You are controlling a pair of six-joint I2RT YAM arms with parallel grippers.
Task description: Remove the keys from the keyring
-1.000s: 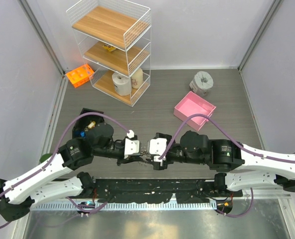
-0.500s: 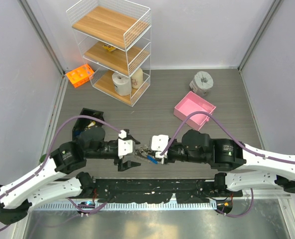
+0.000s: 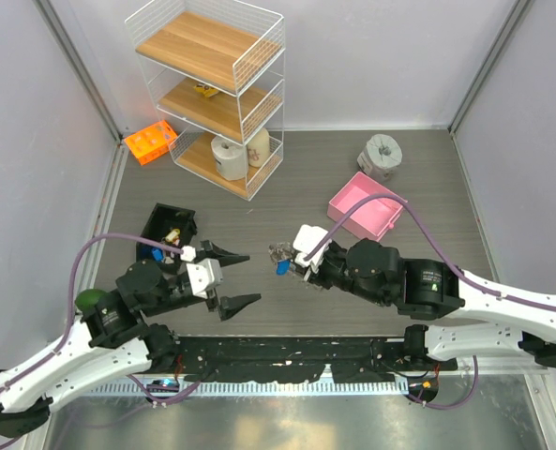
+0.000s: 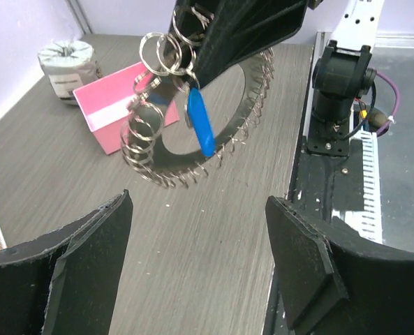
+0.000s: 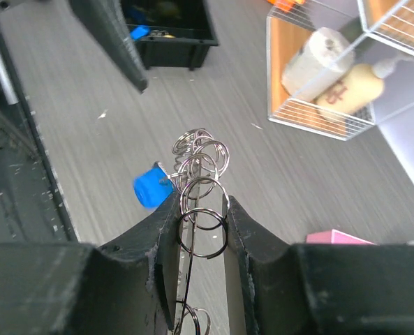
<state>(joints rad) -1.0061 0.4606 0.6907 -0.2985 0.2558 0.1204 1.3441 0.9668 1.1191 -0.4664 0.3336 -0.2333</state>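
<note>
The keyring [image 4: 227,143] hangs in the air, a large silver ring rimmed with small split rings, plus a blue-headed key [image 4: 201,125]. My right gripper [image 5: 201,206] is shut on a bunch of split rings at the ring's top, with the blue-headed key [image 5: 151,188] beside its left finger. From above, the right gripper [image 3: 292,255] holds the keyring [image 3: 279,253] over mid-table. My left gripper [image 3: 232,277] stands wide open to its left, apart from the ring. In its own view the left gripper [image 4: 200,258] has only bare table between its fingers.
A pink tray [image 3: 367,206] and a grey roll [image 3: 383,153] sit at the back right. A black box [image 3: 168,228] lies behind the left arm. A wire shelf [image 3: 212,94] and an orange rack [image 3: 151,142] stand at the back left.
The left gripper opened, let go of the ring and drew back to the left. The right gripper closed on the rings and carried the keyring up and away from the near edge.
</note>
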